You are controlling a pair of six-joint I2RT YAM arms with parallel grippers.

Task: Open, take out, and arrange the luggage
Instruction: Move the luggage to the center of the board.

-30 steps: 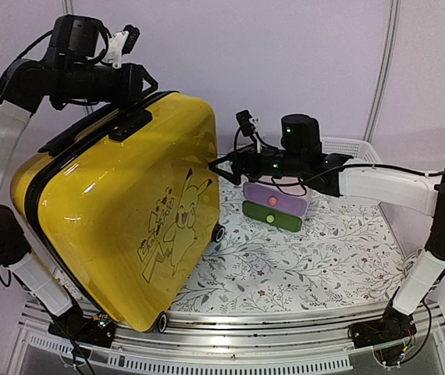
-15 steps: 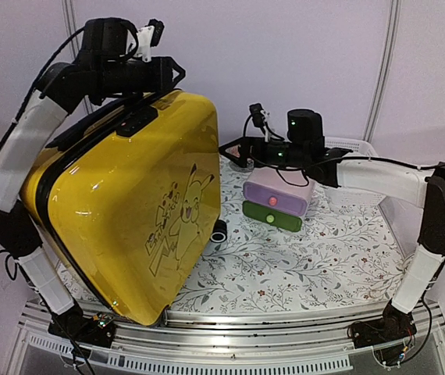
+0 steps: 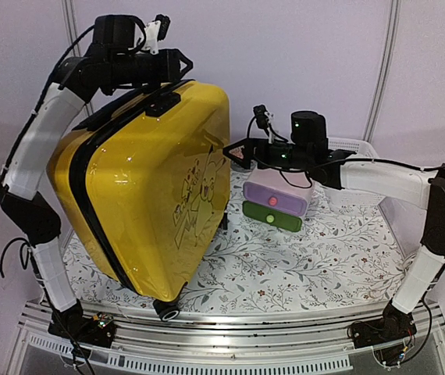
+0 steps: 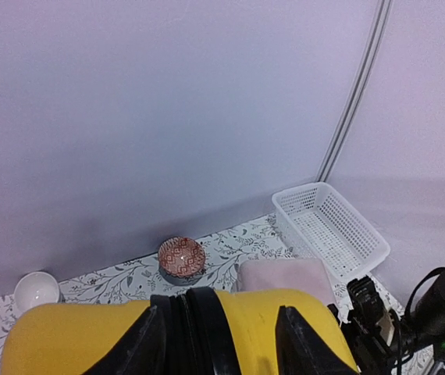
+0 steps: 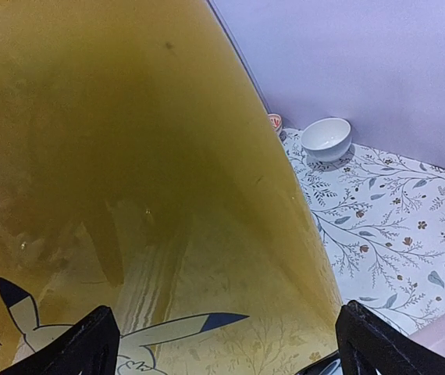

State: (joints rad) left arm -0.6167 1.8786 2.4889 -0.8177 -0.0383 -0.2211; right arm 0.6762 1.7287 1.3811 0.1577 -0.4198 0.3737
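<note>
**Left gripper** (image 3: 182,69): the jaws stand partly apart over the top edge of the luggage (image 3: 152,195). In the wrist view, the fingers (image 4: 148,344) straddle the black zipper trim (image 4: 199,332). Contact with the shell cannot be determined.

**Right gripper** (image 3: 234,151): the jaws are spread wide and hold nothing. The tips sit at the luggage's 3 o'clock face. Contact cannot be determined. The yellow shell fills most of the right wrist view.

**Luggage:** it stands upright on its wheels (image 3: 166,309) at 9 o'clock on the floral table (image 3: 324,258).

**Surroundings:**
- The pink-and-green drawer box (image 3: 273,201) sits just beside the luggage, below the right arm.
- The white basket (image 3: 355,148) lies at 1 o'clock.
- A patterned bowl (image 4: 181,256) and a white bowl (image 4: 37,291) rest behind the luggage.
</note>
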